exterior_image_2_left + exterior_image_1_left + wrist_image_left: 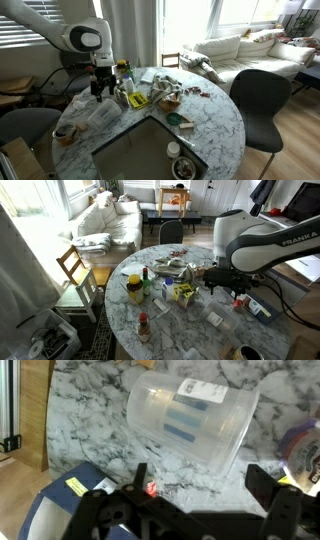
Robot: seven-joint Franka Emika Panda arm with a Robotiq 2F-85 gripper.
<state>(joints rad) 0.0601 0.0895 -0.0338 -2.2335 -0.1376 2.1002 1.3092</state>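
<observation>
We see a round marble table (pixel 215 120) crowded with small things, filling the middle of an exterior view. The robot's gripper (pixel 99 88) hangs low over the table's left part. In the wrist view its two dark fingers (pixel 140 478) come in from the bottom of the frame, spread wide, with nothing between them. Just above them, in the upper middle of the frame, a clear plastic tub (pixel 190 415) with a blue label lies tipped on its side on the marble. The fingers do not touch it. A blue box (pixel 55 510) sits at lower left.
</observation>
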